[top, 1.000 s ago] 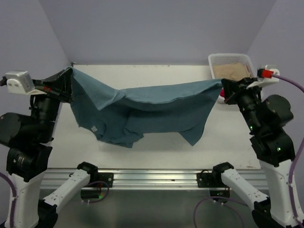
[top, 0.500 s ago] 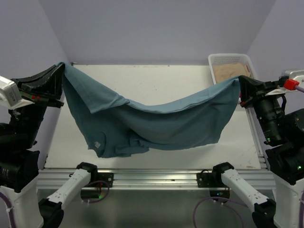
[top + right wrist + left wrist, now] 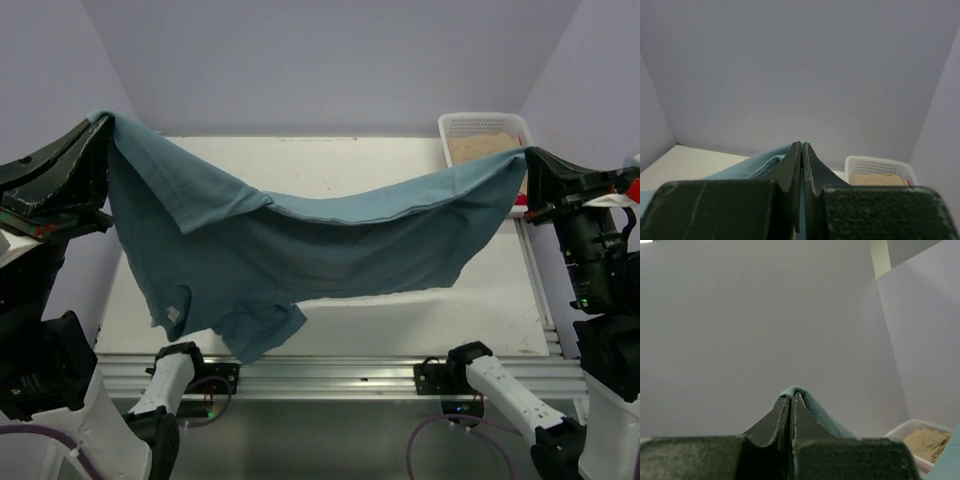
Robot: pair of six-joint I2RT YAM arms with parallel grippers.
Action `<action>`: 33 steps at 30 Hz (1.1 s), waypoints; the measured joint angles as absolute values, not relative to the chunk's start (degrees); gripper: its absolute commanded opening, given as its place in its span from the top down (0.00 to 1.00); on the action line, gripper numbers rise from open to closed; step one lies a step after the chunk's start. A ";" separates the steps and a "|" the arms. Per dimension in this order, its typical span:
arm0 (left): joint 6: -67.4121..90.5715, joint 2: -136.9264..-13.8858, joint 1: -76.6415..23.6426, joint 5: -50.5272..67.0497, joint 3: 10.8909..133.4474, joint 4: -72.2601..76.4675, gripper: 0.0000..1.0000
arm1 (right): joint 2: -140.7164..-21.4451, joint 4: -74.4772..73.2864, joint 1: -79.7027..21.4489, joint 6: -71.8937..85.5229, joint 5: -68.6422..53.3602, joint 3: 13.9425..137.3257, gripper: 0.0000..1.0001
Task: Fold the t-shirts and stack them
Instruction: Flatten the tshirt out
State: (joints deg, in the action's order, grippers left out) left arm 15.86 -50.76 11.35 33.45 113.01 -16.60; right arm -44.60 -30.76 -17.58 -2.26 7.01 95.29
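A teal t-shirt [image 3: 320, 245] hangs stretched in the air between both grippers, sagging in the middle above the white table [image 3: 330, 160]. My left gripper [image 3: 98, 125] is shut on its left corner, high at the far left; the cloth [image 3: 815, 410] wraps over the closed fingertips in the left wrist view. My right gripper [image 3: 527, 160] is shut on the right corner, high at the right; teal cloth [image 3: 755, 167] shows beside the closed jaws in the right wrist view. The shirt's lower edge droops toward the table's near left side.
A white perforated basket [image 3: 485, 128] holding a tan garment [image 3: 482, 148] stands at the table's far right corner; it also shows in the right wrist view [image 3: 880, 167] and the left wrist view [image 3: 920, 432]. Lavender walls surround the table.
Both grippers have risen and moved further apart, lifting the teal shirt off the table. The shirt's lower left part now hangs lower and nearer the table's front edge.
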 measured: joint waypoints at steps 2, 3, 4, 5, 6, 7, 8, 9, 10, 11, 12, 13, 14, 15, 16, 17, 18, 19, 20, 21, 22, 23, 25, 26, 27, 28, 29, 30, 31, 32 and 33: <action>19.18 -50.48 14.81 36.53 113.14 -12.38 1.00 | -44.56 -30.52 -17.58 -2.57 6.90 95.92 1.00; 20.56 -50.24 15.94 37.56 112.92 -10.90 1.00 | -44.47 -30.41 -17.58 -2.63 6.87 96.07 1.00; 21.54 -49.76 16.64 38.28 112.18 -9.85 1.00 | -44.29 -30.37 -17.58 -2.66 6.72 96.16 1.00; 22.11 -49.17 16.97 38.87 111.37 -9.52 1.00 | -44.07 -30.37 -17.58 -2.66 6.48 96.16 1.00; 22.63 -48.53 17.15 39.44 110.65 -9.47 1.00 | -43.66 -30.37 -17.58 -2.63 6.33 96.16 1.00; 23.07 -48.03 17.12 39.72 110.17 -9.54 1.00 | -43.16 -30.39 -17.58 -2.63 6.17 96.18 1.00; 23.35 -47.44 17.04 40.10 109.80 -9.72 1.00 | -42.52 -30.41 -17.56 -2.63 5.87 96.23 1.00; 23.49 -46.85 16.82 40.34 109.75 -10.04 1.00 | -41.78 -30.46 -17.58 -2.63 5.48 96.38 1.00; 23.49 -46.24 16.56 40.53 109.91 -10.35 1.00 | -40.93 -30.48 -17.58 -2.63 5.15 96.64 1.00; 23.46 -45.67 16.25 40.71 110.41 -10.81 1.00 | -40.18 -30.48 -17.56 -2.63 4.97 96.86 1.00; 23.46 -45.17 15.88 40.77 111.39 -11.46 1.00 | -38.94 -30.39 -17.58 -2.63 4.89 97.12 1.00; 23.46 -44.75 15.51 40.80 112.62 -11.77 1.00 | -37.45 -30.30 -17.56 -2.63 4.75 97.23 1.00; 23.46 -44.38 15.16 40.80 113.67 -11.84 1.00 | -36.27 -30.30 -17.54 -2.63 4.67 97.38 1.00; 23.46 -43.97 14.81 40.84 115.02 -11.88 1.00 | -34.87 -30.24 -17.41 -2.61 4.47 97.78 1.00; 23.46 -43.66 14.44 40.88 116.57 -11.81 1.00 | -33.67 -29.91 -17.19 -2.59 4.29 98.32 1.00; 23.44 -43.40 14.11 40.88 117.99 -11.64 1.00 | -32.84 -29.43 -16.99 -2.59 4.03 98.85 1.00; 23.42 -43.33 13.91 40.88 119.07 -11.49 1.00 | -32.21 -28.67 -16.71 -2.59 3.79 99.24 1.00; 23.33 -43.29 13.72 40.88 119.92 -10.96 1.00 | -31.86 -27.64 -16.43 -2.61 3.79 99.24 1.00; 23.11 -43.29 13.67 40.82 120.18 -10.15 1.00 | -31.81 -26.63 -16.25 -2.63 4.03 99.13 1.00; 22.90 -43.27 13.58 40.66 119.57 -9.34 1.00 | -31.90 -25.45 -16.12 -2.66 4.38 98.52 1.00; 22.63 -43.27 13.47 40.49 118.45 -8.69 1.00 | -32.16 -24.62 -16.12 -2.72 5.21 97.32 1.00; 22.04 -43.27 13.45 40.18 116.53 -8.23 1.00 | -32.53 -24.23 -16.12 -2.83 6.02 96.47 1.00; 21.08 -43.38 13.37 38.70 109.80 -6.52 1.00 | -35.09 -23.22 -16.12 -3.14 8.56 93.93 1.00; 20.36 -43.83 13.32 37.63 106.41 -6.15 1.00 | -37.15 -22.74 -16.12 -3.29 9.98 92.66 1.00; 19.66 -44.84 13.30 36.51 102.80 -5.98 1.00 | -39.77 -22.33 -16.12 -3.49 11.31 91.46 1.00; 18.74 -46.35 13.17 35.16 99.44 -5.58 1.00 | -42.94 -21.52 -16.12 -3.68 12.88 90.13 1.00; 17.89 -48.62 12.86 33.78 96.51 -5.72 1.00 | -45.74 -21.15 -16.12 -3.77 13.93 89.17 1.00; 16.91 -51.40 12.32 32.34 94.45 -5.87 1.00 | -49.67 -20.93 -16.10 -3.84 15.40 88.29 1.00; 15.94 -53.91 11.64 30.83 93.25 -6.35 1.00 | -53.65 -20.78 -16.10 -3.88 16.38 87.74 1.00; 14.66 -56.86 10.37 28.71 92.42 -7.31 1.00 | -57.28 -20.78 -16.10 -3.88 17.26 87.44 1.00; 13.23 -60.31 9.06 26.22 91.98 -8.67 1.00 | -60.84 -20.71 -16.08 -3.79 17.43 87.02 1.00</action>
